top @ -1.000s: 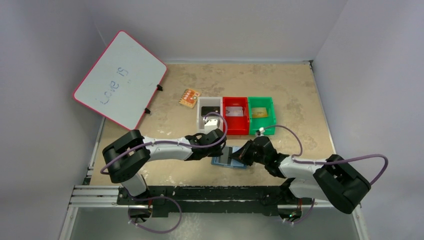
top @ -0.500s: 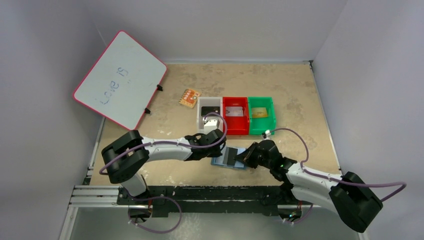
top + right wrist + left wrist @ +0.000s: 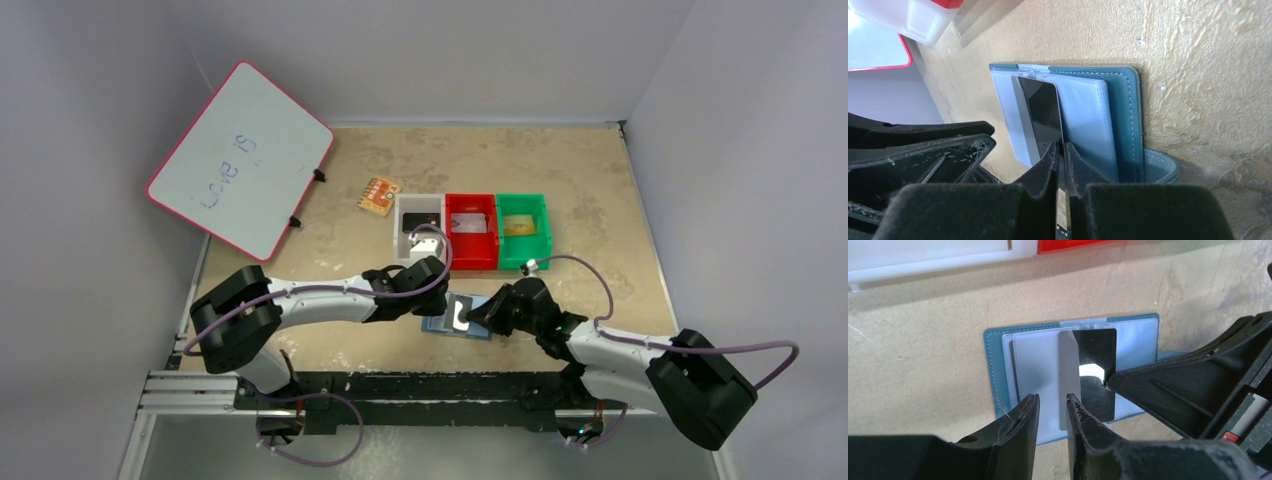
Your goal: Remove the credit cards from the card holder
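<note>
we are drawing a credit card [image 3: 1040,107] out of the open card holder [image 3: 1128,115].
the right fingers [image 3: 1038,175] are pinching the right long side of the black card, while the left fingers [image 3: 1018,425] are hovering slightly spread over the holder's near edge, gripping nothing. the holder is lying open and flat on the table [image 3: 1198,75], just in front of the row of bins [image 3: 497,232], its long axis running left to right. the card's long axis is crossing it, pointing toward the bins, and one long side seems to be tilting up. we are judging the left long side to be at the pocket mouth. with the left fingers not clearly pressing down, the holder could be dragged along, or the thin card could slip or bend in so narrow a pinch.
</note>
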Action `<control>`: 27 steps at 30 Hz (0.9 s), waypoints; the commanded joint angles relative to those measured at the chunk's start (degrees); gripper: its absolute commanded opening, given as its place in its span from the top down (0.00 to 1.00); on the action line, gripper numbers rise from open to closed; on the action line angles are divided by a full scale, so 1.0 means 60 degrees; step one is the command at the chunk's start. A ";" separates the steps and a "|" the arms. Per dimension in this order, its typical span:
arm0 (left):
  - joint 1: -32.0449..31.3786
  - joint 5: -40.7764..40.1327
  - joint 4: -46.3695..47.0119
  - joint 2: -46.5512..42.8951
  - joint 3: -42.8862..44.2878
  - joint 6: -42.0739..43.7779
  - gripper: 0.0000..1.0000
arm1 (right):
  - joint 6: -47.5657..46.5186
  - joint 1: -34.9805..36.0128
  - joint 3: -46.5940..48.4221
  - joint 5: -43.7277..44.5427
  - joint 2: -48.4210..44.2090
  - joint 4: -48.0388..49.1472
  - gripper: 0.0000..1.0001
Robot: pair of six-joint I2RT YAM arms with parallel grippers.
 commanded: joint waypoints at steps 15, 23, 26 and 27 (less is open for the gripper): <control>-0.0279 0.0414 0.0055 0.0991 -0.0042 -0.0057 0.83 | 0.0030 -0.0066 0.0028 0.0126 -0.0025 0.0089 0.75; -0.0289 0.0333 -0.0098 0.1043 -0.0161 -0.0087 0.86 | 0.0147 -0.0161 -0.0306 -0.0152 0.0203 0.1207 0.72; -0.0301 0.0330 -0.0113 0.1073 -0.0130 -0.0070 0.87 | 0.0145 -0.0212 -0.0393 -0.0329 0.0391 0.1695 0.73; -0.0304 0.0333 -0.0116 0.1080 -0.0121 -0.0081 0.87 | 0.0099 -0.0208 -0.0387 -0.0391 0.0456 0.1789 0.74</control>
